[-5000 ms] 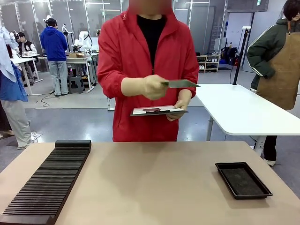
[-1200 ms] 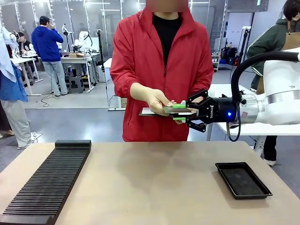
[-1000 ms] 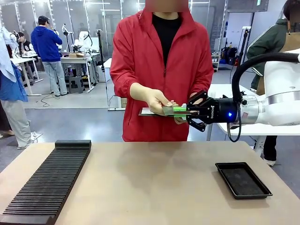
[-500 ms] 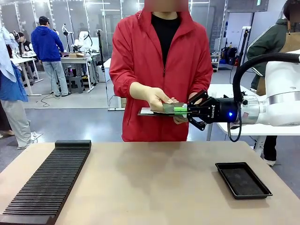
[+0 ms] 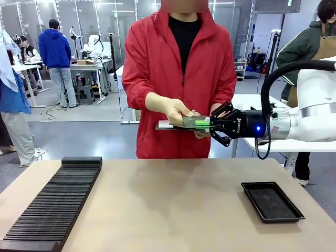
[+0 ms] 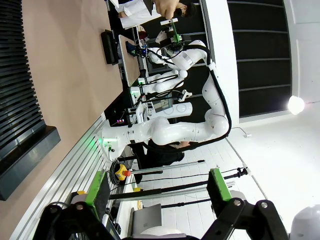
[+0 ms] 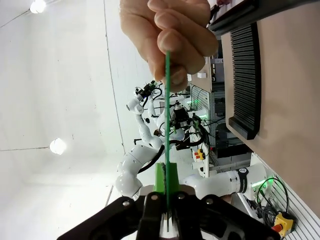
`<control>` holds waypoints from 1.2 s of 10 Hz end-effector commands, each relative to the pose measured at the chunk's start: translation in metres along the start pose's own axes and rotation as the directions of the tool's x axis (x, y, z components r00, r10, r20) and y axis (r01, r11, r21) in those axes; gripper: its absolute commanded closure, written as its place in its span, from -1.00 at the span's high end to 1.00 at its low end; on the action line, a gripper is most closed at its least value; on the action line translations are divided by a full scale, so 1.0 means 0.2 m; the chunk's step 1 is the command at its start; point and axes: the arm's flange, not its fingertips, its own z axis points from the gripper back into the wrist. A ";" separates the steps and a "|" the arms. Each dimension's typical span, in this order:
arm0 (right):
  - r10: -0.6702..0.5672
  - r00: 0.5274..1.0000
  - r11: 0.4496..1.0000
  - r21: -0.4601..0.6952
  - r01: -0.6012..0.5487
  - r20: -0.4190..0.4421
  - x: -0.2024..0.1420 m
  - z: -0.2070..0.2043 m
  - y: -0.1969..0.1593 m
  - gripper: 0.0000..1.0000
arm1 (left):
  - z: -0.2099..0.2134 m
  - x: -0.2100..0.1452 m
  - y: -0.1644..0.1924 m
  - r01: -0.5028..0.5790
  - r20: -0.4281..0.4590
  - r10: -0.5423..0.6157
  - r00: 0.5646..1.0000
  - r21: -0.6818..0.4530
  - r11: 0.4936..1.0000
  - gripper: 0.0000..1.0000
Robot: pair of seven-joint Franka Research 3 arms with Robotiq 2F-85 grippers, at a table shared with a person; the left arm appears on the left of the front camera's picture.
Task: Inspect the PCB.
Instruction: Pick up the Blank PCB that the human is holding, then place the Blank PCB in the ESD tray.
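While the person's hand [image 5: 176, 110] is pinching the PCB [image 5: 190, 121] at chest height, the right gripper [image 5: 203, 124] is clamping its near end | left wrist: left gripper [image 6: 155, 187] is hanging with fingers apart | right wrist: PCB [image 7: 166, 115] is running edge-on from shut pads [image 7: 159, 177] to the person's hand [image 7: 170, 30]

A tan table [image 5: 173, 210] filled the lower half of the front view, its top smooth and matte, with its far edge running across the middle of the frame. Two things lay directly on it. A long black slotted rack [image 5: 58, 202] sat at the lower left, running from mid-left down to the bottom left corner, its ribs lying crosswise. A shallow black tray [image 5: 272, 201] sat flat at the lower right, near the table's right edge and well apart from the rack. Bare tabletop lay between them, and the tray's inside looked dark.
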 end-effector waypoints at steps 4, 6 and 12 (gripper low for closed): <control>0.004 1.000 1.000 0.001 -0.004 -0.001 0.00 0.00 0.01 -1.00 | 0.01 0.02 -0.01 -0.004 0.000 0.004 1.000 0.005 1.000 1.00; 0.004 1.000 1.000 0.001 -0.004 -0.001 0.00 0.00 0.01 -1.00 | 0.01 0.02 -0.01 -0.004 0.000 0.004 1.000 0.005 1.000 1.00; 0.004 1.000 1.000 0.001 -0.004 -0.001 0.00 0.00 0.01 -1.00 | 0.01 0.02 -0.01 -0.004 0.000 0.004 1.000 0.005 1.000 1.00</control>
